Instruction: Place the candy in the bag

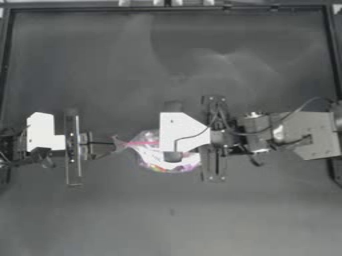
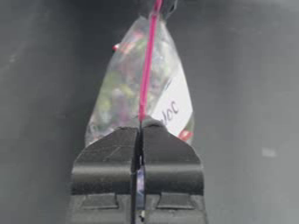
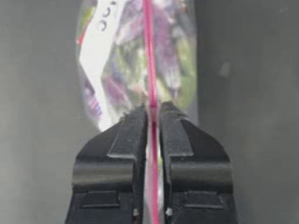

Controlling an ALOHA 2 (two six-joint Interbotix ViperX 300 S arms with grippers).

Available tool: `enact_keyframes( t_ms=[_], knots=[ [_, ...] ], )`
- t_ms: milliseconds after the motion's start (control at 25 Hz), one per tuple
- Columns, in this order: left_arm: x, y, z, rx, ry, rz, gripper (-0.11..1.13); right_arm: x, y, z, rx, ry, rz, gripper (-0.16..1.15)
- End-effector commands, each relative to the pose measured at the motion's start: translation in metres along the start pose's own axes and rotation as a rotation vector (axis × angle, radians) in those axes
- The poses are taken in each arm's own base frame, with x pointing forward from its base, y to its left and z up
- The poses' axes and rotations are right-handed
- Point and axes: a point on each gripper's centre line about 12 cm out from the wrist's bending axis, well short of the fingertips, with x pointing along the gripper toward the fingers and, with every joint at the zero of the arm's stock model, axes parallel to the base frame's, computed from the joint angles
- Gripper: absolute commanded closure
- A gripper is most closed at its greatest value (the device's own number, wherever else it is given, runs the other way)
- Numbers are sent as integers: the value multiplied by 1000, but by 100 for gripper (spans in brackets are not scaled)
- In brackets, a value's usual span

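The clear bag (image 1: 151,158) of colourful sweets hangs stretched between both grippers at the table's middle, its pink seal strip (image 2: 147,65) running in a straight line from one to the other. My left gripper (image 1: 118,145) is shut on the strip's left end; in the left wrist view its jaws (image 2: 140,126) pinch the strip tightly. The right gripper (image 1: 171,155) is slightly open around the strip, partway along it, partly hidden under its white wrist mount in the top view. A white label (image 3: 96,48) shows through the bag (image 3: 125,70). The candy cannot be told apart from the sweets in the bag.
The dark table (image 1: 167,65) lies bare all round the bag. A raised rim (image 1: 167,7) runs along the far edge and down both sides. Both arms reach in at mid-height from left and right.
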Motion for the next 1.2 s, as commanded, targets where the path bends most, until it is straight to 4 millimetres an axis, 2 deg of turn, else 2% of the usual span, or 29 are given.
enact_keyframes(
  t_ms=[40, 800, 1200],
  knots=[
    [0, 0, 3, -3, -12, 1, 81, -18, -6, -4, 33, -45, -2, 59],
    [0, 0, 2, -12, 7, 8, 81, -25, -9, -40, 102, -66, 11, 59],
    [0, 1, 3, -14, 8, 10, 86, -26, -10, -54, 128, -55, 10, 59]
  ],
)
